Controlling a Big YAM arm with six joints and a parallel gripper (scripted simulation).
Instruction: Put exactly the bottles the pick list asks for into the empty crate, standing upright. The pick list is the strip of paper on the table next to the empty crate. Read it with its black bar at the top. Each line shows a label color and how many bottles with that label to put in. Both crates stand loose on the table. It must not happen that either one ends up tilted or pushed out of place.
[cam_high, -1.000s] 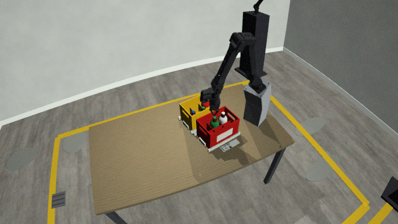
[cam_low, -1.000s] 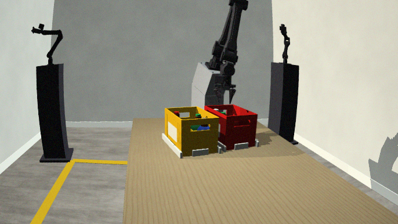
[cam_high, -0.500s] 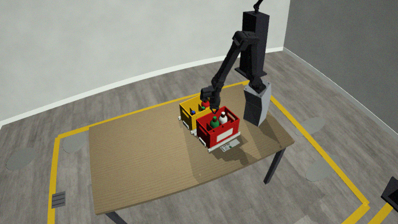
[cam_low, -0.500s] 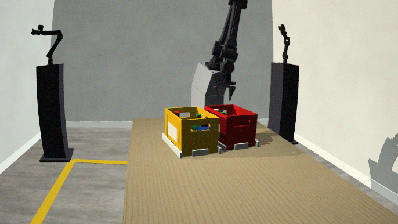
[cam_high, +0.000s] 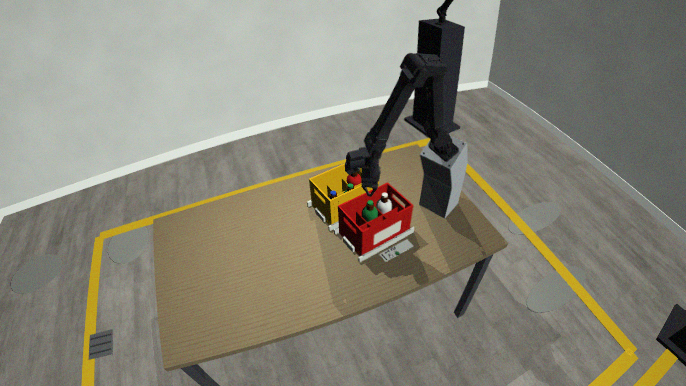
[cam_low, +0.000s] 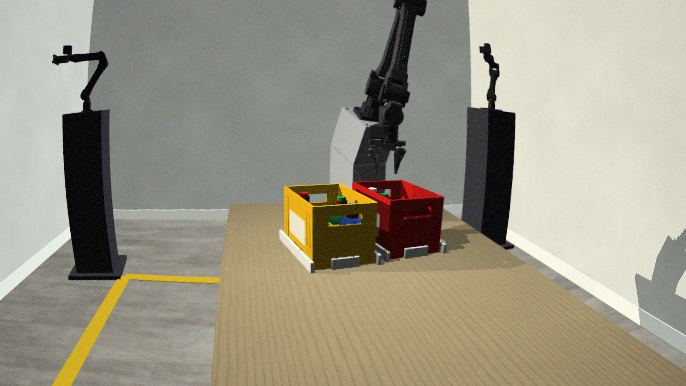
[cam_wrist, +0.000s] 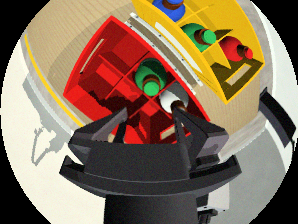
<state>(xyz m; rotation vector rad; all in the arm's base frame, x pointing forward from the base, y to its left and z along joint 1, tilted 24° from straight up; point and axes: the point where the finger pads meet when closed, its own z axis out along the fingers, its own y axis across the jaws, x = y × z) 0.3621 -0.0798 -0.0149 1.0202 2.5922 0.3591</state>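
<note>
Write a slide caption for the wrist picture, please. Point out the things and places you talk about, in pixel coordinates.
Open black gripper (cam_wrist: 152, 122) above a red plastic crate (cam_wrist: 111, 31) holding one green and one white bottle, beside a yellow crate (cam_wrist: 243, 95).

The open gripper (cam_high: 369, 192) (cam_low: 387, 172) (cam_wrist: 151, 111) is slightly higher above the red crate (cam_high: 367, 241) (cam_low: 410, 235) (cam_wrist: 111, 40) than one second ago. The black arm's elbow (cam_high: 422, 66) is a little higher and farther right in the top view.
</note>
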